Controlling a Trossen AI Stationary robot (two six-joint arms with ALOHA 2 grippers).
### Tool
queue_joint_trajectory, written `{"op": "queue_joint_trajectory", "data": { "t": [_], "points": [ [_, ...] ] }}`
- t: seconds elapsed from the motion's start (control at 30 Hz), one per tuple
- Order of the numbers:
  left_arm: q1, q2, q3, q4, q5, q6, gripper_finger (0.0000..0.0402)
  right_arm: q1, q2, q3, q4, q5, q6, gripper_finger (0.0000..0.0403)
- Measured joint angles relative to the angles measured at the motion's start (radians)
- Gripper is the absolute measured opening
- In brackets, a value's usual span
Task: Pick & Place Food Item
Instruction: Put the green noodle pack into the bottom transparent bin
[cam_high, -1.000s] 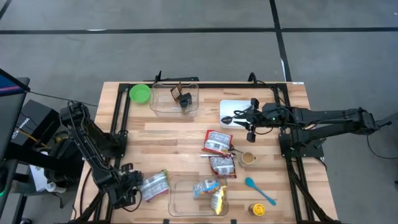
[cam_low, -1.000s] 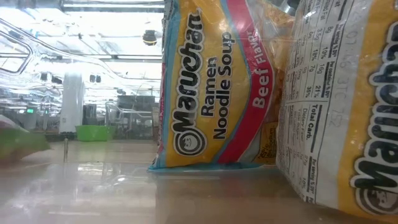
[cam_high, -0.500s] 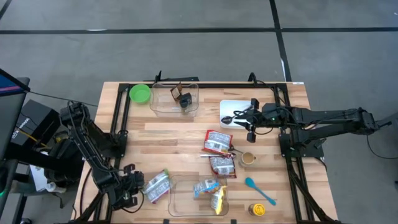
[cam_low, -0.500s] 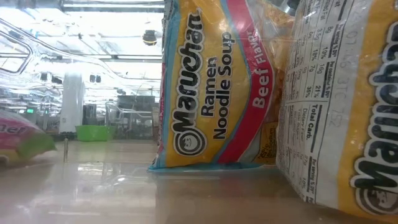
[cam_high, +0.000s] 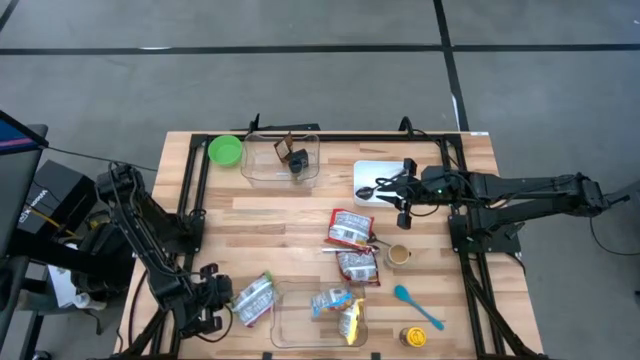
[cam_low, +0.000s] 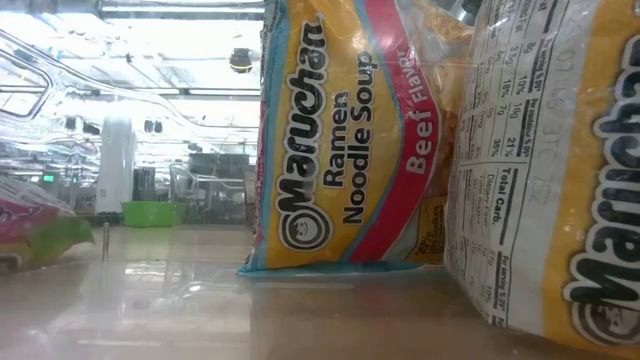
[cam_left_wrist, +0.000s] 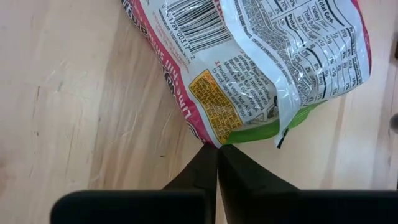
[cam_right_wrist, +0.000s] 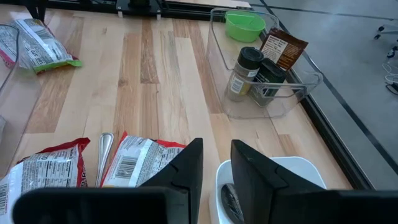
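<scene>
The left gripper (cam_left_wrist: 217, 151) has its two dark fingers pressed together on the corner seam of a pink-and-green ramen packet (cam_left_wrist: 261, 62), which lies on the wooden table (cam_high: 270, 215) near its front left corner, just beside the clear bin (cam_high: 318, 315) that already holds other packets. The grasp step looks complete, pinching only the edge of the wrapper. The next move calls for a lift and a short carry over the bin's wall, and such a thin hold could let the packet swing or slip. The right gripper (cam_high: 402, 190) waits over the white plate (cam_high: 372, 170), fingers slightly apart and holding nothing visible.
</scene>
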Motion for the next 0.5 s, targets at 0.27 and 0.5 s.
{"op": "queue_joint_trajectory", "data": {
  "t": [0.27,0.5],
  "points": [
    [0.0,-0.126,0.0,0.002,-0.073,0.002,0.0001,0.0,0.0,0.0,0.0,0.0,0.0,0.0077],
    [0.0,-0.288,0.0,0.007,-0.215,0.082,0.0,0.0,0.0,0.0,0.0,0.0,0.0,0.0077]
  ]
}}
